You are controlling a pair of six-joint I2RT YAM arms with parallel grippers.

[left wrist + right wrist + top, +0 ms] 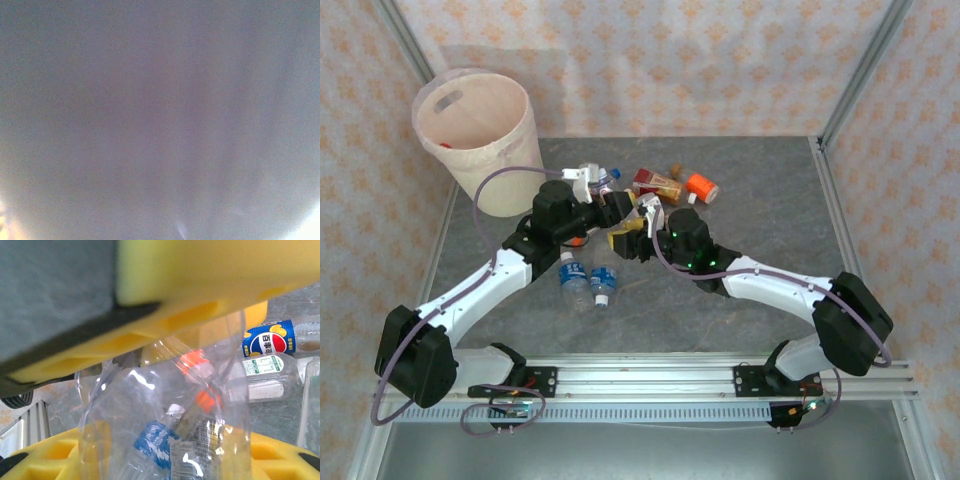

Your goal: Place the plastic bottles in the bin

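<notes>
A clear bottle point(150, 405) is clamped between the yellow pads point(200, 270) of the right gripper point(170, 375), well right of the bin point(505, 165). The left gripper point(592, 183) lies nearer the bin, its grip not determinable. Several other bottles point(576, 281) are left on the table point(760, 200), apart from the bin, so most of the task is judged outstanding.

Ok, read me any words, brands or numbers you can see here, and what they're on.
Only the Pepsi name reads as clear words.
On the Pepsi bottle: blue label, globe logo; dark characters across it read 百事可… (Pepsi).
On the green-and-white bottle: print too small.
On the clear bottle in the right gripper: blue label, unreadable.
</notes>
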